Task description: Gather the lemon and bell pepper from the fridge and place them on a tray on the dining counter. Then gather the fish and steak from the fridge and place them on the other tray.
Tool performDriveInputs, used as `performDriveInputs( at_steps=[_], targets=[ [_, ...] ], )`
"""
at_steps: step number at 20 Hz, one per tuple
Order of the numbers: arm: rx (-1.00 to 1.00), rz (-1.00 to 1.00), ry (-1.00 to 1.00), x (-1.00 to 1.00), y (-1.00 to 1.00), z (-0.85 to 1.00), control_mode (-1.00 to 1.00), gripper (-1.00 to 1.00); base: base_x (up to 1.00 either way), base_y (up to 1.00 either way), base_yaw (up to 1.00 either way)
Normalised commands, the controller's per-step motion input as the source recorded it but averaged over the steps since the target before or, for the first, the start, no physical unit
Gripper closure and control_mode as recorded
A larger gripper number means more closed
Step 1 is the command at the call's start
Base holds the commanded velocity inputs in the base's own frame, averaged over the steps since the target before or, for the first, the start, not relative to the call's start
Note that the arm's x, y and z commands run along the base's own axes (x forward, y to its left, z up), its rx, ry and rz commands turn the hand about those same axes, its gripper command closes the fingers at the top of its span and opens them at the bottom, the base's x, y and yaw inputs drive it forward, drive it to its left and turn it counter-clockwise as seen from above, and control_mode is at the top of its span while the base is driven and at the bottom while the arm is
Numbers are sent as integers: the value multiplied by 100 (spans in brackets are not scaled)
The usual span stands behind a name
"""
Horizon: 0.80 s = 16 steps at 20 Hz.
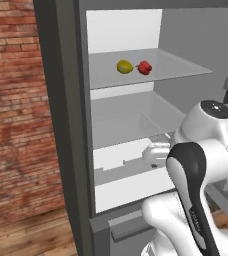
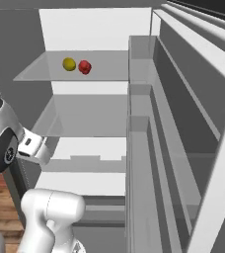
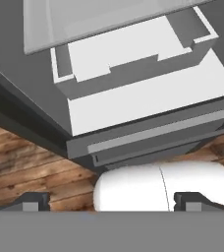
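2 pieces of produce sit in the open fridge (image 1: 66, 125) on its upper glass shelf (image 1: 176, 67): the lemon (image 1: 124, 66) and, just apart from it at 3 o'clock, the bell pepper (image 1: 144, 67). The gripper (image 3: 109, 199) hangs well below them, at about 5 o'clock from the pair in the left base view, jaws spread wide and empty. The hand view shows the wooden floor (image 3: 30, 162) under the fridge; the right base view shows the door's shelves (image 2: 149, 123).

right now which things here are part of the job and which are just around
Job:
lemon, on the upper glass shelf
bell pepper, beside it
fridge, door open
gripper, open, empty

Around:
brick wall
wood floor
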Motion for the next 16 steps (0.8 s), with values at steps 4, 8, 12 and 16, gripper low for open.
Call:
performDriveInputs(
  at_steps=[4,8,12,16],
  targets=[
    [3,3,-23,21,-42,68,-100,-100,0,0,0],
    [1,1,-25,20,-16,89,-100,-100,0,0,0],
    [-1,0,-21,22,0,100,-100,-100,0,0,0],
    [-4,0,-18,13,-7,94,-100,-100,0,0,0]
  ],
)
